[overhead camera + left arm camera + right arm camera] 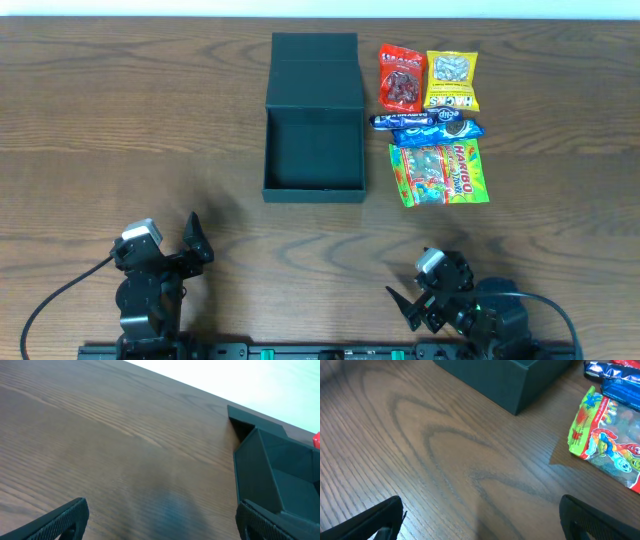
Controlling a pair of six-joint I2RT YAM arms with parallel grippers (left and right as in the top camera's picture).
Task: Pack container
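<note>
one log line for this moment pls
stage: not started | container: open, empty | snack packets: beside it, unpacked | left hand: open | right hand: open

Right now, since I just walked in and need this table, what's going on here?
Nothing is being handled yet. The left gripper and right gripper hover open and empty, well short of everything. The dark green container sits open and empty, lid flap back. To its right lie a red packet, a yellow packet, blue packets and a green gummy bag. Packing has not begun.
</note>
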